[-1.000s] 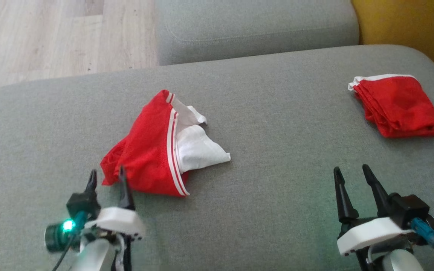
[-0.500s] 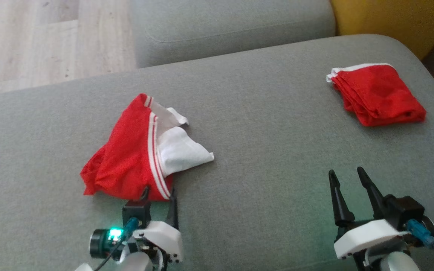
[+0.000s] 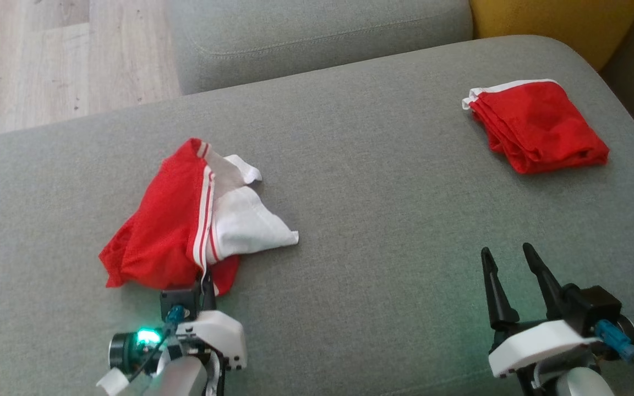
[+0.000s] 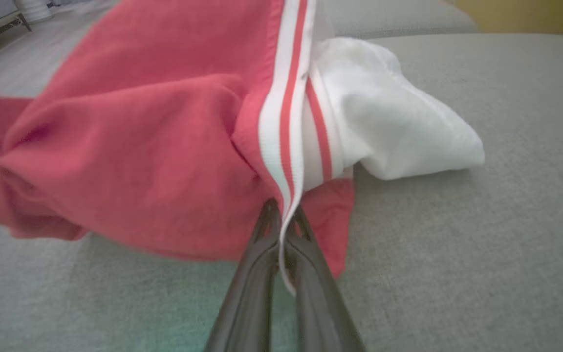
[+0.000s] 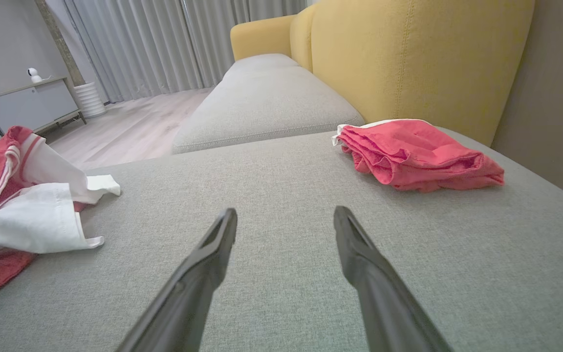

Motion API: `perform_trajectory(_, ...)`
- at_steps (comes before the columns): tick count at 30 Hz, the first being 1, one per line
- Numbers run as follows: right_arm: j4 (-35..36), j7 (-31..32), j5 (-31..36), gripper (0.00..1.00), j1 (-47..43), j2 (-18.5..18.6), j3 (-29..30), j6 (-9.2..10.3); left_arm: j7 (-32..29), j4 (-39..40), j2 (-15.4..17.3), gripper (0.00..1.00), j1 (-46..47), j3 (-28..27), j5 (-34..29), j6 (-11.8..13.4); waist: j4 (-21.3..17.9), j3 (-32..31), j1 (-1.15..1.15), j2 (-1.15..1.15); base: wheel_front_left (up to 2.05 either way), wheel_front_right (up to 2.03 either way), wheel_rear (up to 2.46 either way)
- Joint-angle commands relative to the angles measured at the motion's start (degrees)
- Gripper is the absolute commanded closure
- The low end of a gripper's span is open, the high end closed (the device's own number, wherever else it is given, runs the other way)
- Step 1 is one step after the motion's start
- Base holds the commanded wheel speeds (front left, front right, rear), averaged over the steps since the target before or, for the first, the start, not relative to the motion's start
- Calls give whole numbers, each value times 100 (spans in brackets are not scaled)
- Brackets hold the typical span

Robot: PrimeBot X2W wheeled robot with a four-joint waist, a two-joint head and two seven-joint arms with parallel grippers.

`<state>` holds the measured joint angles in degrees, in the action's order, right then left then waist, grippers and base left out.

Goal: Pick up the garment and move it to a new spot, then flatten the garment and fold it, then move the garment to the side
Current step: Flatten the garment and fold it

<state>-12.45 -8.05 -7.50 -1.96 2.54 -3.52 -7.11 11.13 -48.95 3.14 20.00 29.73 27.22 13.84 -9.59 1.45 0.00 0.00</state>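
Observation:
A crumpled red garment [image 3: 163, 231] with a white panel and a red-and-white striped band lies on the left of the grey sofa seat [image 3: 383, 231]. My left gripper [image 3: 205, 283] is at its near edge, shut on the striped band. In the left wrist view the band [image 4: 286, 127] runs down between the closed fingers [image 4: 257, 274]. The garment [image 5: 17, 205] lies at the left of the right wrist view. My right gripper [image 3: 509, 258] hovers open over bare cushion at the lower right, its fingers [image 5: 213, 244] spread and holding nothing.
A second red garment [image 3: 534, 126], folded, lies at the seat's far right corner [image 5: 418, 154]. Another grey cushion [image 3: 317, 33] and a yellow backrest [image 3: 548, 22] stand behind. Wooden floor [image 3: 47, 55] lies beyond the seat's far left edge.
The head camera has shifted. My left gripper moved from the garment's lower left corner rightward to the striped band and shut on it. The right gripper has stayed put.

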Motion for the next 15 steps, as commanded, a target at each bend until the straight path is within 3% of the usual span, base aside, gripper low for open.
perform_trajectory(1, 179, -49, 1, 0, 159, 33, -122, -37, 102, 131, 42, 100, 353, -177, 14, -32, 12, -9, 0, 0, 0, 0, 0)
perform_trajectory(15, 114, -81, -37, 0, 224, 33, -121, -37, 353, 1113, -19, 100, 1736, 430, -320, -426, 67, -43, 0, 0, 0, 0, 0)
